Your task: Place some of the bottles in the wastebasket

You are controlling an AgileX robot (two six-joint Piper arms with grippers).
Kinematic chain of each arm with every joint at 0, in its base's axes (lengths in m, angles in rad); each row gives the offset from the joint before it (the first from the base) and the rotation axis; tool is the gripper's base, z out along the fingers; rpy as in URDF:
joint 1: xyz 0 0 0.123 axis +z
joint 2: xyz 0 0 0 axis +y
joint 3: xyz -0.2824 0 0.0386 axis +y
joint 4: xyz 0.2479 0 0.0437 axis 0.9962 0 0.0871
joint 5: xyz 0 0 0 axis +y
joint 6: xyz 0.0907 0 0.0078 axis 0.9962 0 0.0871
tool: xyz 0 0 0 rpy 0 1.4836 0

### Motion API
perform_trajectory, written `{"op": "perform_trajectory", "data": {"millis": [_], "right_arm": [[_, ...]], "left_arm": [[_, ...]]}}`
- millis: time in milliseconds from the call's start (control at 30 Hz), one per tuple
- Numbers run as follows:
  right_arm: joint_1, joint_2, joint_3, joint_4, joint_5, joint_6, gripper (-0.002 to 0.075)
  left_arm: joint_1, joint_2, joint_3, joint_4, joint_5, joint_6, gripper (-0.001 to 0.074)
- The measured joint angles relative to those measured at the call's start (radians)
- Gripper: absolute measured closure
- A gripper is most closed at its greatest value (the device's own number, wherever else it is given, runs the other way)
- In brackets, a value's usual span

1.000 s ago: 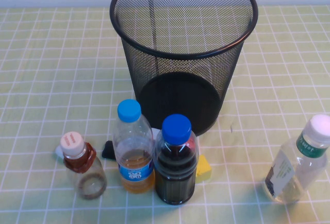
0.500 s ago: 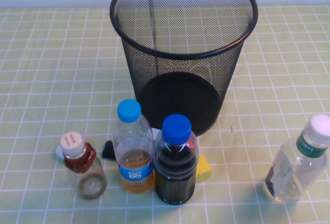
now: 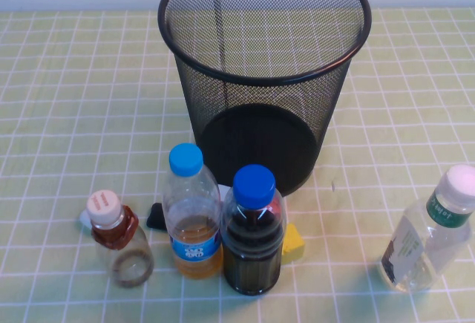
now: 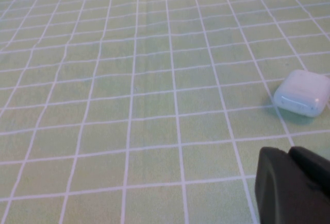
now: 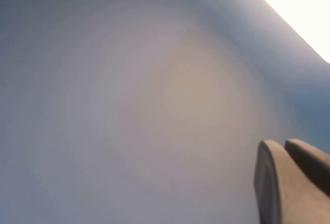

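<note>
From the high camera I see the wastebasket [image 3: 263, 78] standing upright at the far middle of the checked green tablecloth [image 3: 67, 115], its mesh showing nothing inside. In front of it stand four bottles, all upright. The small bottle with the pale pink cap [image 3: 119, 240] is on the left. Just beside it is the blue-capped bottle of amber liquid [image 3: 191, 215], and touching that one is the blue-capped bottle of dark liquid [image 3: 253, 232]. The white-capped bottle with the green-and-white label [image 3: 432, 232] stands well apart on the right. A small black item [image 3: 156, 216] and a yellow block [image 3: 293, 243] peek out behind the middle pair. Neither arm shows here.

On the left wrist camera, the left gripper [image 4: 296, 185] hangs over bare tablecloth with its fingers pressed together, holding nothing; a small white case [image 4: 302, 92] lies near it.

On the right wrist camera, the right gripper [image 5: 291, 180] is also closed and empty, facing a plain pale surface.
</note>
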Motion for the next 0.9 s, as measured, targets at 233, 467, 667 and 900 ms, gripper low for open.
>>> {"op": "perform_trajectory", "data": {"millis": [233,467,667,900], "right_arm": [[0.000,0.248,-0.279,0.070,0.486,0.010,0.0733],[0.000,0.475,-0.371,0.128,0.533,-0.085,0.0733],[0.034,0.603,-0.423,0.235,0.698,-0.135,0.0733],[0.145,0.859,-0.689,0.231,1.120,-0.242,0.0733]], "left_arm": [[0.000,0.000,0.000,0.000,0.000,0.000,0.0735],[0.000,0.000,0.000,0.000,0.000,0.000,0.0735],[0.000,0.000,0.000,0.000,0.000,0.000,0.0735],[0.000,0.000,0.000,0.000,0.000,0.000,0.0735]]}}
